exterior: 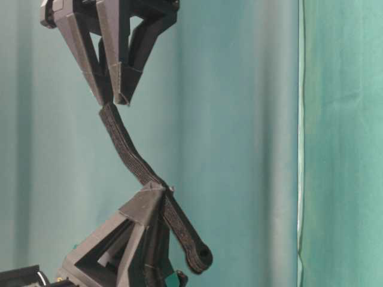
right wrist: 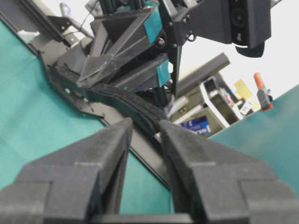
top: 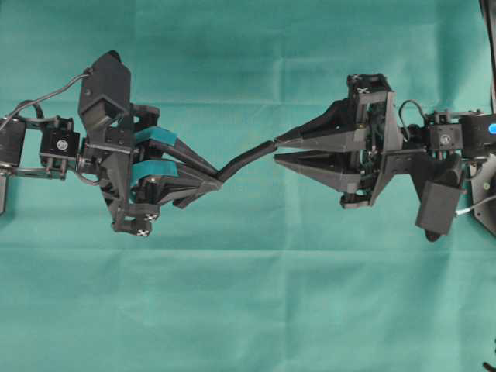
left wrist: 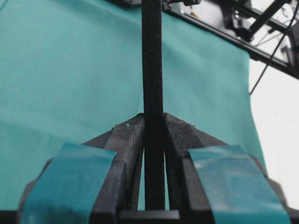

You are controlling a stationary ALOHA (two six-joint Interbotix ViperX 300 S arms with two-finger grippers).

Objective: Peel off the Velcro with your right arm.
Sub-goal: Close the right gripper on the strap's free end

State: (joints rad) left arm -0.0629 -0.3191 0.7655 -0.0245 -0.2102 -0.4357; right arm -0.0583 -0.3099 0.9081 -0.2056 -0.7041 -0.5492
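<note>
You're mid-peel: the Velcro hangs above the worktop, pinched by both the left claw and right claw; next, draw right away steadily.

Overhead exterior: looks straight down on the bench, both arms in frame.
Table-level exterior: low, level with the jaws, close, facing across the Velcro.
Left wrist: behind its own jaws, looking out along the strip, very near.
Right wrist: behind its jaws, facing the opposite jaws.
Shared by all: the strip between the jaws.
</note>
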